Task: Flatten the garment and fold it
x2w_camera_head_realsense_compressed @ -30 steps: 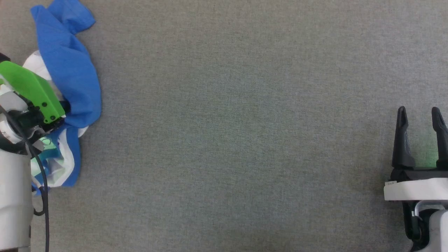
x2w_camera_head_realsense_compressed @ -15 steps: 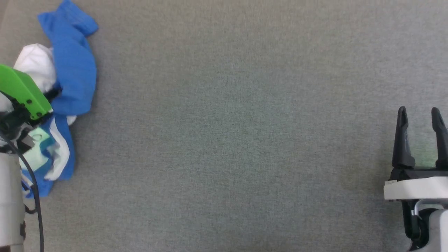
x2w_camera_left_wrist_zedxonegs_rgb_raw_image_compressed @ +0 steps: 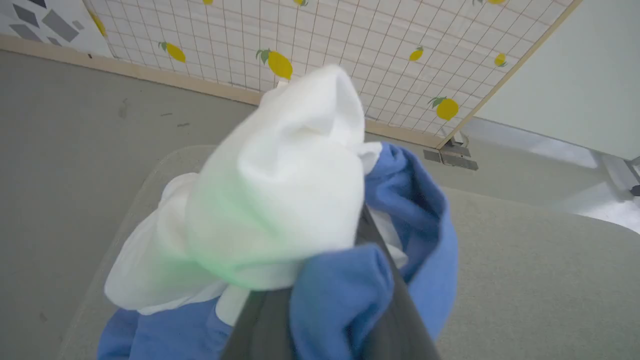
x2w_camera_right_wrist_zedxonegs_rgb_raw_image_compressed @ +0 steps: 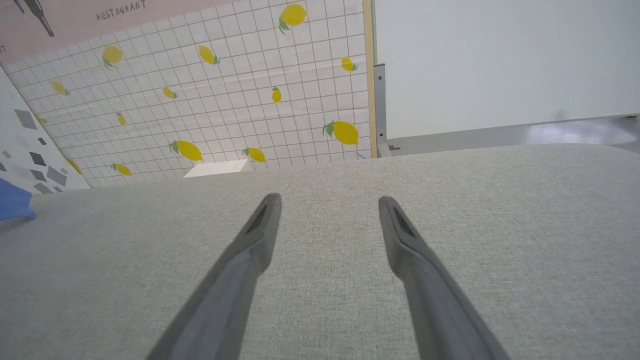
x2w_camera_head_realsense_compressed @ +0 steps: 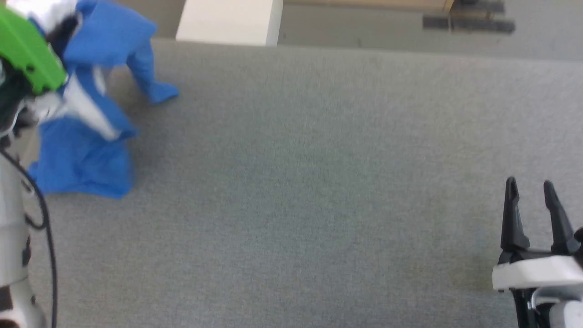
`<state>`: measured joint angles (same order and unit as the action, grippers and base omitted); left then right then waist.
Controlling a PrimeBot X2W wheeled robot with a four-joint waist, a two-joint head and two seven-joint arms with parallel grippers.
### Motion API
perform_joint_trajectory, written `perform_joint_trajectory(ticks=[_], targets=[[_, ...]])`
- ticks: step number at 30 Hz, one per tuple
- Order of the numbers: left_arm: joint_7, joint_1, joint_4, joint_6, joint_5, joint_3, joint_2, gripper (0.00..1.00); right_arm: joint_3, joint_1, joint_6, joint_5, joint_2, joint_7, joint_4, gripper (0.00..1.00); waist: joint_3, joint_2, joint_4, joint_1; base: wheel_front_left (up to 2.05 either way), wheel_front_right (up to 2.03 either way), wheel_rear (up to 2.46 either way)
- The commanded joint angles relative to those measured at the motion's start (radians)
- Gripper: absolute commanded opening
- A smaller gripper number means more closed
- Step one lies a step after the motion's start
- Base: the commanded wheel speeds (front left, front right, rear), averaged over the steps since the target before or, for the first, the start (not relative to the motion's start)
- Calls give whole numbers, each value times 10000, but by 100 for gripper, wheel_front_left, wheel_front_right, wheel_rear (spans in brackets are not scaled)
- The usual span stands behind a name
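Note:
The garment (x2w_camera_head_realsense_compressed: 86, 155) is a bunched blue and white shirt at the table's far left. It hangs from my left gripper (x2w_camera_head_realsense_compressed: 61, 32), which sits under a green cover and is shut on it. One blue sleeve (x2w_camera_head_realsense_compressed: 152, 84) trails to the table surface, and a blue fold rests lower down. In the left wrist view, white and blue cloth (x2w_camera_left_wrist_zedxonegs_rgb_raw_image_compressed: 290, 200) bulges between the dark fingers (x2w_camera_left_wrist_zedxonegs_rgb_raw_image_compressed: 400, 320) and hides their tips. My right gripper (x2w_camera_head_realsense_compressed: 530, 187) stands open at the lower right, far from the garment, with nothing between its fingers (x2w_camera_right_wrist_zedxonegs_rgb_raw_image_compressed: 260, 235).
The grey fabric table (x2w_camera_head_realsense_compressed: 319, 182) stretches wide between the two arms, its far edge near the top of the head view. Beyond that edge a white box (x2w_camera_head_realsense_compressed: 227, 20) stands on the floor. A lemon-patterned panel (x2w_camera_right_wrist_zedxonegs_rgb_raw_image_compressed: 225, 100) closes off the back.
My left gripper has shut on the garment and raised it, so the cloth now hangs and drapes instead of lying in a heap. The head camera has shifted. The right gripper stays open.

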<state>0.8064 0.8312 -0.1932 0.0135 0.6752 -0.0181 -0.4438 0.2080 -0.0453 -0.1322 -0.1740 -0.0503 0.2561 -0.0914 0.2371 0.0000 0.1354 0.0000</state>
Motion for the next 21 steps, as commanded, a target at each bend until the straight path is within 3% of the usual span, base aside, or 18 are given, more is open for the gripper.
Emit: perform_joint_trajectory(ticks=[1,11,17,21], targets=[[-234,420,168,185,166,81,178,0,6,188,15,-127,1,57,-63,100,-1099,0,-92,0,0,0,0],[-812,1712,796,734,1178,929,2019,0,48,735,15,-420,1,57,-263,100,-2093,0,-498,0,0,0,0],[-1250,2229,1188,857,1648,1505,3216,0,-43,863,15,-476,1,57,-325,100,-2282,0,-1047,0,0,0,0],[-1533,2489,1380,839,2124,1843,3694,0,-93,961,15,-471,1,57,-365,100,-2379,0,-1478,0,0,0,0]])
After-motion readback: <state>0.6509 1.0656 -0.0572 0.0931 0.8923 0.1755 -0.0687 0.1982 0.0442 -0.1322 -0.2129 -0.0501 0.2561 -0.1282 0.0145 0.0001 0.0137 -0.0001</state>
